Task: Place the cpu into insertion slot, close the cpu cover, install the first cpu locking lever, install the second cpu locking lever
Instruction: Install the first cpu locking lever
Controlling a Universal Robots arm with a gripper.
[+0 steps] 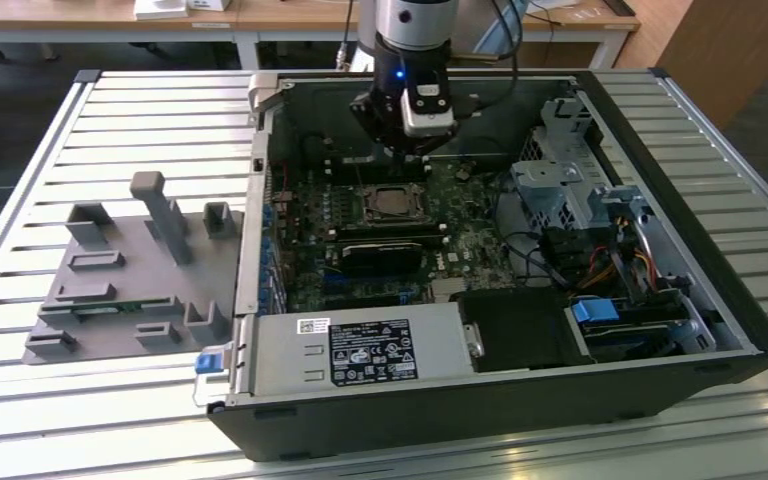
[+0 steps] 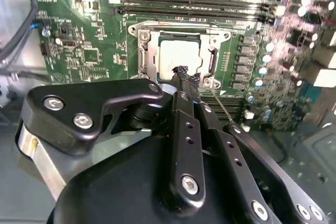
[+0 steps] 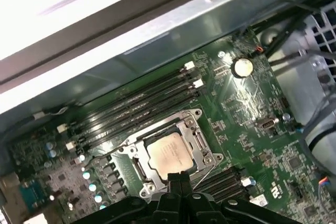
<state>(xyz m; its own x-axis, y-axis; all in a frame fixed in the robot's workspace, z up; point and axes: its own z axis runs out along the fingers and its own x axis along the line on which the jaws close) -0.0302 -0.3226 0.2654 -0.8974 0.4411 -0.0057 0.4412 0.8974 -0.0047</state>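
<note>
The cpu (image 2: 178, 56) lies flat in the insertion slot (image 1: 363, 205), its pale metal face showing through the window of the cpu cover (image 2: 148, 59), which appears folded down over the slot. The gripper (image 3: 176, 181) hangs at the slot's edge. Its fingers (image 2: 185, 85) are pressed narrow, tip to tip, with nothing visibly between them. A thin wire lever (image 2: 223, 111) runs along the side of the slot just beside the tips. Whether it is latched I cannot tell.

As a judgement, the cpu is light, stiff and fragile, so it should be held only by its outer edges and never pushed down hard into the slot. The cover is thin, springy sheet metal. The lever is probably stiff spring wire, smooth and narrow enough to slip off the fingers, so it is best taken at the bent end farthest from the slot's hinge.
</note>
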